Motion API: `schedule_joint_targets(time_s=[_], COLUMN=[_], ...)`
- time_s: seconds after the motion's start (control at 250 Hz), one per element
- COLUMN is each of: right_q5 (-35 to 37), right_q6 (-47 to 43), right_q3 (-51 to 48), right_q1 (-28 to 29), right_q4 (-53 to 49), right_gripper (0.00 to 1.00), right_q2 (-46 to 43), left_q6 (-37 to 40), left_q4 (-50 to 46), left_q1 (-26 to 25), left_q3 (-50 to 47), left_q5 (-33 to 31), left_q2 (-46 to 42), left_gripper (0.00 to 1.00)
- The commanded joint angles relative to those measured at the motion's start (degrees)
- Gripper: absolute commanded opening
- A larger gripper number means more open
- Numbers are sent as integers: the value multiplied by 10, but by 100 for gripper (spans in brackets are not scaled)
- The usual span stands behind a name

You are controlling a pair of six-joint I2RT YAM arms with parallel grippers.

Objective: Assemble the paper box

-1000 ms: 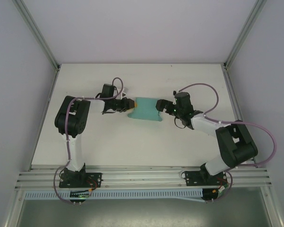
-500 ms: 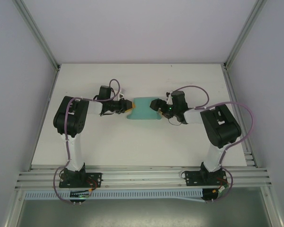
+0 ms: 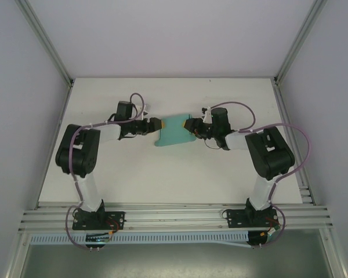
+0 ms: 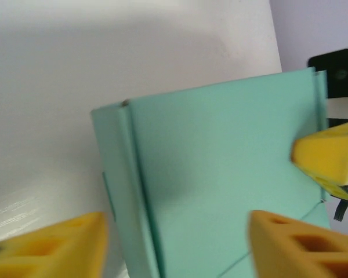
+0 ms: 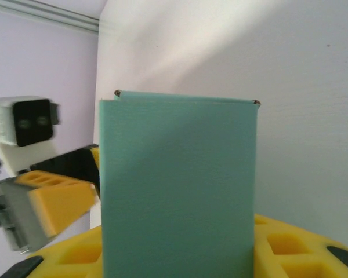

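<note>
With my left gripper (image 4: pixel 177 225) spread open astride the box (image 3: pixel 173 136) at mid-table (image 3: pixel 162 174) and only the right gripper (image 3: pixel 189 125) biting, I fear the thin card slips or buckles.

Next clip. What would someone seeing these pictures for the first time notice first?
The teal paper box is the one patch of strong colour on the white table, and it sits mid-table between the two arms. The yellow-tipped left gripper and right gripper meet it from either side, and the left one's jaws stand wide apart around its edge. In the right wrist view the card stands upright, close to the lens.
</note>
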Motion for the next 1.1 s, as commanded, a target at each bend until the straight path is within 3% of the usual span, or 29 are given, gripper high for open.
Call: schedule_joint_targets(time_s=[0.0,0.16,0.236,0.492,0.628,0.947,1.095], right_q5=[0,-17,-24,-50,-69,-181,-177], right_q6=[1,34,52,76,92,150,140], right_q3=[20,30,37,89,125,176,182], right_q1=[-13,-46,-61,-99,-122,-134,-134], right_q4=[-61,-140,-189,-392,-485,-544,-564], right_gripper=[39,39,38,37,35,34,35], right_q2=[-39,-53,-63,-102,-101,-60,-55], left_q6=[127,365,470,665,711,744,732], left_q4=[-57,-94,-99,-85,-55,53,62], left_q1=[-23,-142,-183,-290,-316,-318,-318], left_q3=[12,13,13,28,36,37,32], left_q5=[-87,-281,-321,-492,-554,-581,-551], left_q2=[-90,-180,-191,-143,-95,-37,-36], left_gripper=[99,98,98,99,99,98,98])
